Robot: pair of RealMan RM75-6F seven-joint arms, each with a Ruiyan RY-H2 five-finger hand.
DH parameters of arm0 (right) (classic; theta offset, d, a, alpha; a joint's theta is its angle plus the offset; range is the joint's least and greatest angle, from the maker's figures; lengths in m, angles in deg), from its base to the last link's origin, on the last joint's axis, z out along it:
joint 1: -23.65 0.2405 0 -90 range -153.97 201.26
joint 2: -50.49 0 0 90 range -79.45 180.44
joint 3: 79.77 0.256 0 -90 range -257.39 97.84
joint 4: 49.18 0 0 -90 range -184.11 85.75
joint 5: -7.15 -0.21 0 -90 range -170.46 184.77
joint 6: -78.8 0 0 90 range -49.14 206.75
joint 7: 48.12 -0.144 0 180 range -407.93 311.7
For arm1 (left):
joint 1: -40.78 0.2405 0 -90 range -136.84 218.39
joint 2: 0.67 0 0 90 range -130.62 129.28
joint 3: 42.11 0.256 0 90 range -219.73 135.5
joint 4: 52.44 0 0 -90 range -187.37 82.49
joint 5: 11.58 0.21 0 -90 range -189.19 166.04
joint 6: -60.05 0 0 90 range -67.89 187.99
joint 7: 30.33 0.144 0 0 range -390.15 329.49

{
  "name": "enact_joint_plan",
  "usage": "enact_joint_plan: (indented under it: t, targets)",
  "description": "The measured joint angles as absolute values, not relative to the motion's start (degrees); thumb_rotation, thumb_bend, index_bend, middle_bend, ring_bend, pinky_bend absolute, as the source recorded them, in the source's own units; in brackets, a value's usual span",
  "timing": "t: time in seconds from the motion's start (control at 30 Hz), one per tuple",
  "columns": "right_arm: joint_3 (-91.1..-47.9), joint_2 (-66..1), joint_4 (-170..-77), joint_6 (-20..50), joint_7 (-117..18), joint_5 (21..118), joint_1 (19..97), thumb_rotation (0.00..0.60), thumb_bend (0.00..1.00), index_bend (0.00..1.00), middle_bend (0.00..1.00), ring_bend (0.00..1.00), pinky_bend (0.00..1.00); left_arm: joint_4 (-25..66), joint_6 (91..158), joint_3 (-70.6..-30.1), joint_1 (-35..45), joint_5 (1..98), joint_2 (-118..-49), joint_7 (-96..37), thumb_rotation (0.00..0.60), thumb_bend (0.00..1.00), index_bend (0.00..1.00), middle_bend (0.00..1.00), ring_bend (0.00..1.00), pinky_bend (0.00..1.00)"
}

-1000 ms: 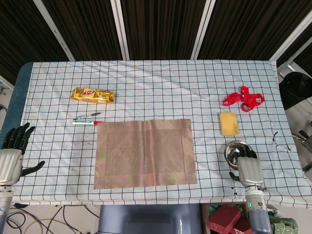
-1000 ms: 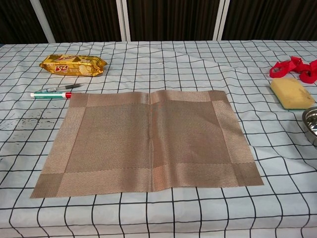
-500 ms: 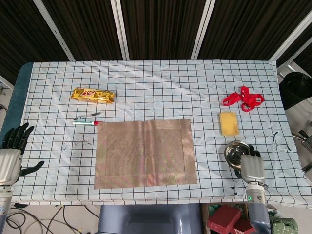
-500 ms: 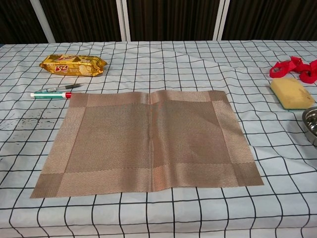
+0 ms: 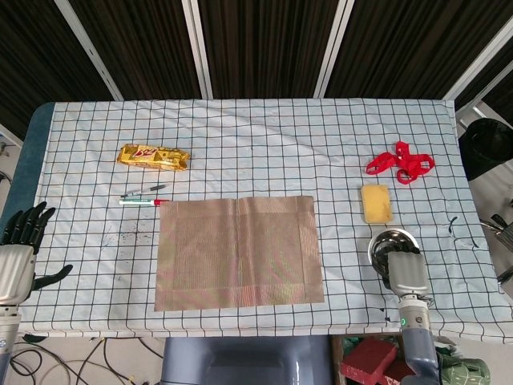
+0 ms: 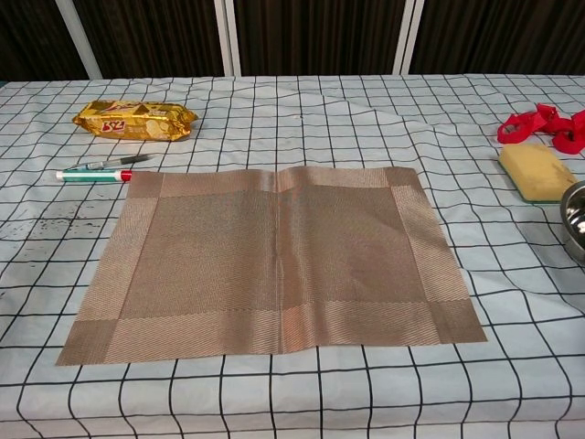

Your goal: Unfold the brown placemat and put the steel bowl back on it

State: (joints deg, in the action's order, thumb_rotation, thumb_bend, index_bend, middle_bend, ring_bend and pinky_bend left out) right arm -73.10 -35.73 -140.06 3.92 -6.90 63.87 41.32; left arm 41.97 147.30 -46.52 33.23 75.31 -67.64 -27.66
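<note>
- Head view shows both hands; chest view shows neither, only the table top and a sliver of the steel bowl cut off at its right edge.
- Brown placemat lies flat and fully opened near the front-centre of the checked tablecloth, with a centre crease visible, clearest in chest view.
- Steel bowl sits on the cloth, well apart from the placemat on its right, just in front of the yellow sponge. It is not on the mat.
- Right hand is at the bowl's near rim, back of the hand toward the camera. Fingers are hidden under the hand and overlap the rim; I cannot tell whether they grip it or just touch it.
- Left hand is off the table's left front corner, fingers spread wide and pointing level toward the back of the table, thumb out to the side, holding nothing.
- Head view only: red strap seen whole, behind the sponge near the right edge; red blocks below the table front beside the right arm.
- Both views: gold snack packet at back left; red-capped marker and a thinner pen between the packet and the mat's left rear corner, the marker's tip almost at that corner.
- Chest view shows the sponge and part of the strap at the far right.
</note>
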Motion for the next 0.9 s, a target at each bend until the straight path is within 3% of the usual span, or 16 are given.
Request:
enact_joint_plan:
  t: [0.37,0.63,0.9]
  targets:
    - [-73.6,-36.34,-138.75,1.73,-13.67,71.91,41.2,0.6,0.44,0.85,0.44,0.23,0.28,42.07,147.32,-46.49,33.25,75.41,-67.6,-27.79,0.6,0.02,0.0,0.0,0.0,0.0]
    - [-73.84,-35.87,-144.09,0.94,-13.69,76.79,42.16,0.6,0.44,0.85,0.44,0.23,0.28,42.01,147.18,-46.48,33.17,75.46,-67.59,-27.75,0.6,0.02,0.0,0.0,0.0,0.0]
    - [-72.59,-38.19,-149.68,5.44,-7.04,79.42,48.04,0.6,0.44,0.85,0.43,0.23,0.28,42.1,147.1,-46.65,33.18,75.05,-67.53,-27.94,0.6,0.02,0.0,0.0,0.0,0.0]
